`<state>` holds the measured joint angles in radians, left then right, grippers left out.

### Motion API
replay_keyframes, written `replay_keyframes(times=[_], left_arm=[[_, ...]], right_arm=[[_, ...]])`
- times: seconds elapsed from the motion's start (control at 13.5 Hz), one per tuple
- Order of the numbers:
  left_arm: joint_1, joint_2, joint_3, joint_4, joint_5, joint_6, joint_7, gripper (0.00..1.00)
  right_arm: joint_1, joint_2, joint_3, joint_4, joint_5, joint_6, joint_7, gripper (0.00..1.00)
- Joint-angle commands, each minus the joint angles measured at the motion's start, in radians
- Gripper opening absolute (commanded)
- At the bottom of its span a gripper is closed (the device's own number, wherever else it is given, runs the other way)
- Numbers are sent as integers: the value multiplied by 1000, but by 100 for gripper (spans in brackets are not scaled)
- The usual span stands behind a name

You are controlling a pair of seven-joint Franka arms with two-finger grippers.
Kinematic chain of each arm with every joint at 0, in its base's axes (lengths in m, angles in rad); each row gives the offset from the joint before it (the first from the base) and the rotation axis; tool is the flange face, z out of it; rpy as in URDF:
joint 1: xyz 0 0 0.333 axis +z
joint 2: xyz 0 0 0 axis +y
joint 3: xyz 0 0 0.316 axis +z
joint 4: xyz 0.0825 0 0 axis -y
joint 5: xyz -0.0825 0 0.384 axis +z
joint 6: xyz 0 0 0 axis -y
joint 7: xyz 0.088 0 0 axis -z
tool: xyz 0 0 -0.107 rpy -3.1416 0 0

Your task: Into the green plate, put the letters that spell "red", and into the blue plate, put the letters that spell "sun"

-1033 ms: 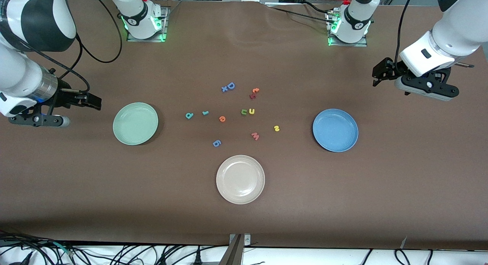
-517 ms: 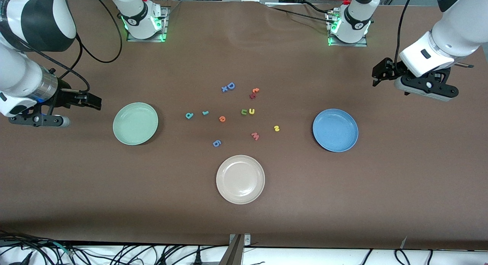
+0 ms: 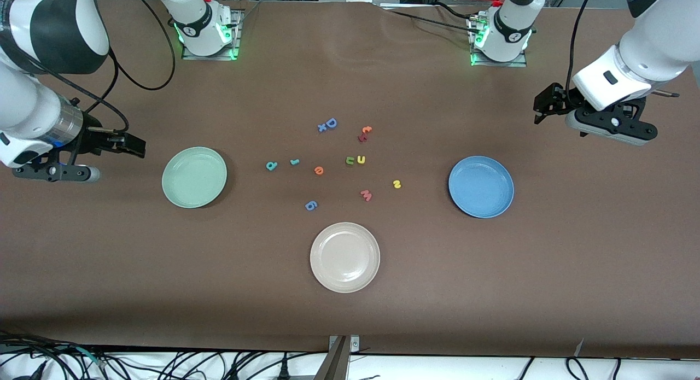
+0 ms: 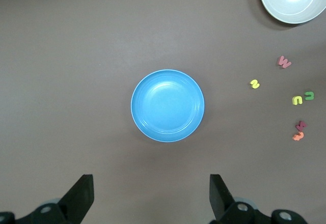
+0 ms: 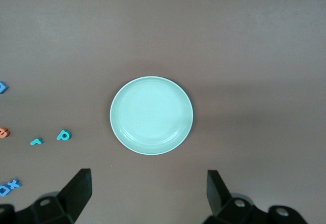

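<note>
Both arms wait. Left gripper (image 4: pixel 150 198) hangs jaws spread, empty, apparently over bare table near the round blue plate (image 3: pixel 480 186). Right gripper (image 5: pixel 147 196) likewise beside the round mint-green plate (image 3: pixel 194 177). Teal foam "d" (image 3: pixel 271 165), teal "r" (image 3: pixel 295 162), orange "e" (image 3: pixel 319 170), green "n" (image 3: pixel 350 161), yellow "u" (image 3: pixel 361 159), yellow "s" (image 3: pixel 397 184) lie between the plates.

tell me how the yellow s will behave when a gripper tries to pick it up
The yellow s lies flat and tiny on the table, so wide fingers may struggle to get under its thin edges. It looks like light foam and would probably squash rather than break. Being so small, it may skid if nudged.
</note>
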<state>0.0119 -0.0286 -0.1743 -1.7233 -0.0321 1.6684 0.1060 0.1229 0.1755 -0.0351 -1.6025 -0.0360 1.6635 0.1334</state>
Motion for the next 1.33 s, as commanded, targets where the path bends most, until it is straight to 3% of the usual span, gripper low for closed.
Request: replay_keyframes(times=[0.0,1.25], left_arm=[[5,-5,-5,4,-15,-7,0,100],[6,-1,-4,-15,-15,-3,4,100]], right_arm=[[1,-8,1,9,2,-19,-6,100],[1,-10,1,6,2,-21,-6,100]])
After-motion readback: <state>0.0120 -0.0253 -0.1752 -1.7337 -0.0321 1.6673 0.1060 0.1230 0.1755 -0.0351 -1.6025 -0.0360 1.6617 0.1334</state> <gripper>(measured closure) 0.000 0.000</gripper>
